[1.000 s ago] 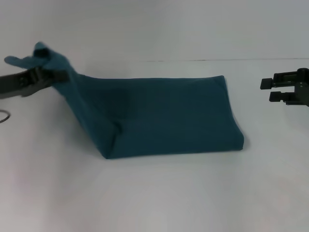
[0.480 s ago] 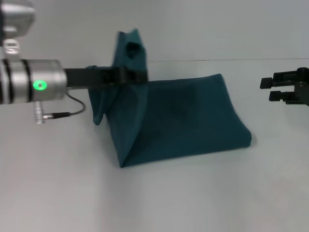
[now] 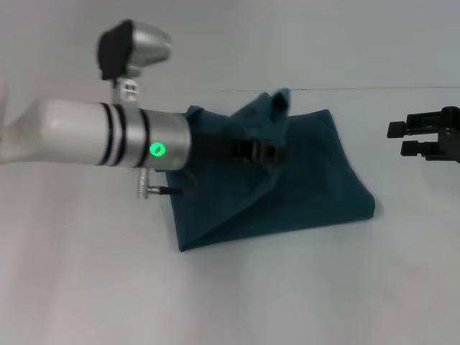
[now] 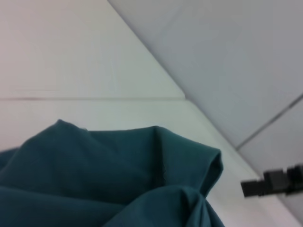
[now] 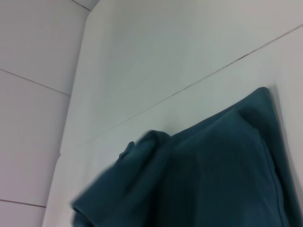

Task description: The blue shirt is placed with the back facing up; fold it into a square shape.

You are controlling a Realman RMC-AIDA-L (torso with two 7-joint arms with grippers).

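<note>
While my left gripper (image 3: 277, 152) pinches a raised fold of the blue shirt (image 3: 302, 190) above its middle, the rest lies folded on the white bench (image 3: 230, 287), long axis running left to right. My right gripper (image 3: 402, 138) hovers apart, fingers spread.

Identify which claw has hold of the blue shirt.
The left claw, over the blue shirt, pinching a raised fold; the right claw hangs apart at the table's right side.
</note>
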